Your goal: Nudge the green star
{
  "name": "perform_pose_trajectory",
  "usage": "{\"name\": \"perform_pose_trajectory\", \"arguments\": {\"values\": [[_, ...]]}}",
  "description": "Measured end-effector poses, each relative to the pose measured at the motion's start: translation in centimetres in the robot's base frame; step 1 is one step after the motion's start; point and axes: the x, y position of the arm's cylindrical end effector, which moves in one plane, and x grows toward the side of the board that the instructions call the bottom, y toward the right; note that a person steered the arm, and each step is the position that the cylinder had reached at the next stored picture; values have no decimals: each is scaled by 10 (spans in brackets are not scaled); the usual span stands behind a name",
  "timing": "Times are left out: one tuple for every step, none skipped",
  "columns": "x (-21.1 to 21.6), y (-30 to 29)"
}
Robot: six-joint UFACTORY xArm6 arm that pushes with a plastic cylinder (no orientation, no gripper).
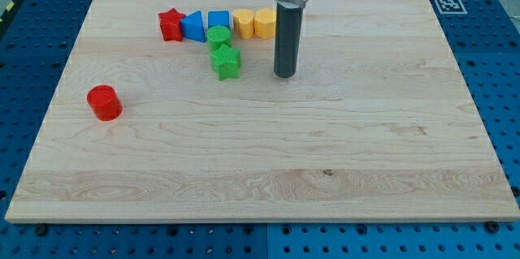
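The green star [227, 62] lies on the wooden board [268, 170] in the upper middle, just below a green cylinder [218, 36]. My tip [283, 74] rests on the board to the star's right, a short gap away and not touching it. The rod rises straight up to the arm at the view's top.
A row of blocks runs along the top: a red star [171, 25], a blue triangular block [193, 27], a blue cube [218, 20], a yellow block [243, 23] and a yellow hexagonal block [265, 23]. A red cylinder [104, 102] stands at the left.
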Motion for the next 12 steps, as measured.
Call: {"name": "perform_pose_trajectory", "arguments": {"values": [[0, -19], [0, -45], [0, -52], [0, -55], [0, -58], [0, -59], [0, -62], [0, -62], [1, -41], [25, 1], [66, -15], [71, -75]]}}
